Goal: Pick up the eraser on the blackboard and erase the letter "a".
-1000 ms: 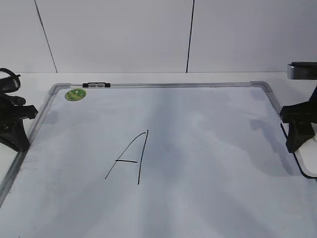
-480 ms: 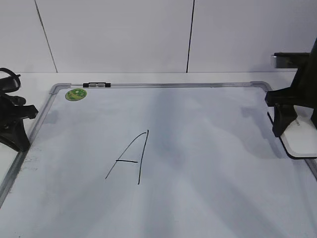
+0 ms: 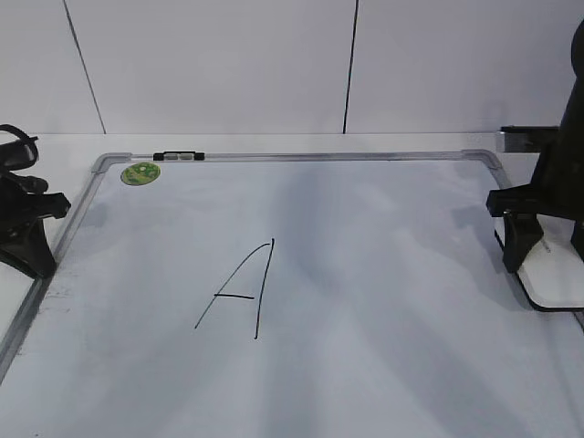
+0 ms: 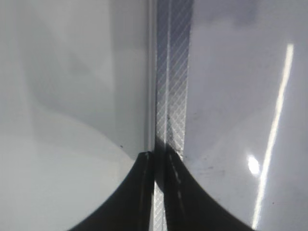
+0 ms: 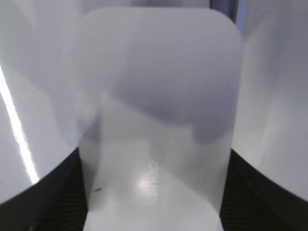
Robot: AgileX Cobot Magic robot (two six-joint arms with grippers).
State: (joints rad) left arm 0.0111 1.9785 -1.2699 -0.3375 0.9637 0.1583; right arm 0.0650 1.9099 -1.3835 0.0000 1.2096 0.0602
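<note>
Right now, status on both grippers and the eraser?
Right gripper holds eraser up, jaws either side. Left gripper shut, parked over blackboard frame. Only a capital A visible. Nothing in the way.

White panelled wall [image 3: 210,64] behind table.

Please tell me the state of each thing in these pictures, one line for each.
Eraser: held up off the board at its right edge, between the right pincer's fingers.
Board: flat, a large "A" on it.
Right pincer: holding the eraser.
Left pincer: shut, empty, over the frame.
</note>
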